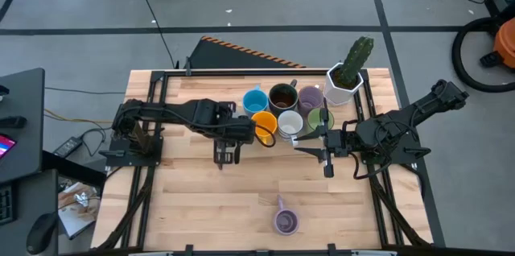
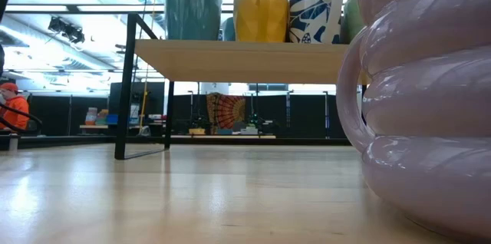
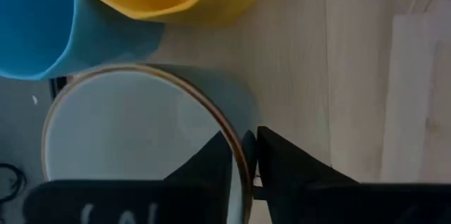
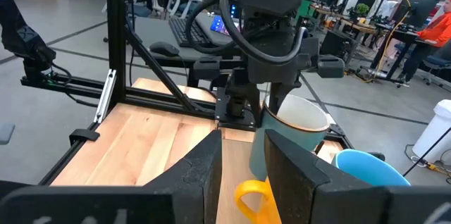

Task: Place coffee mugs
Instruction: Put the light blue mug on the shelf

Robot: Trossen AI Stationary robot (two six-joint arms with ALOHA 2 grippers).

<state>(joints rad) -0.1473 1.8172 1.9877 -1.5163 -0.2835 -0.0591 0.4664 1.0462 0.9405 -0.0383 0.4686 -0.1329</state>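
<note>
Several mugs cluster on the raised wooden shelf (image 2: pixel 245 60) at the table's far middle: blue (image 1: pixel 255 101), dark brown (image 1: pixel 282 97), orange (image 1: pixel 264 123), white (image 1: pixel 290 123), purple (image 1: pixel 310 95) and green (image 1: pixel 320 119). Another purple mug (image 1: pixel 286 221) stands alone near the table's near edge and fills the low view's right (image 2: pixel 430 106). My left gripper (image 1: pixel 240 133) is shut on a grey mug (image 4: pixel 296 129) left of the orange one; the arm hides that mug from above. My right gripper (image 1: pixel 319 153) hovers open just right of the cluster, holding nothing. My left gripper (image 3: pixel 243 164) pinches the grey mug's brown rim (image 3: pixel 225 129), with one finger (image 3: pixel 211 164) inside the white hollow and the other (image 3: pixel 285 164) outside the wall. The fingers come from above, pointing down. The mug (image 2: pixel 192 6) is upright, its base at the shelf top beside the orange mug (image 2: pixel 261 14).
A white hexagonal pot with a cactus (image 1: pixel 344 79) stands at the cluster's far right. A black metal frame (image 2: pixel 123 83) carries the shelf. Bare wood lies across the table's near half (image 1: pixel 217 200). People and desks show in the room beyond.
</note>
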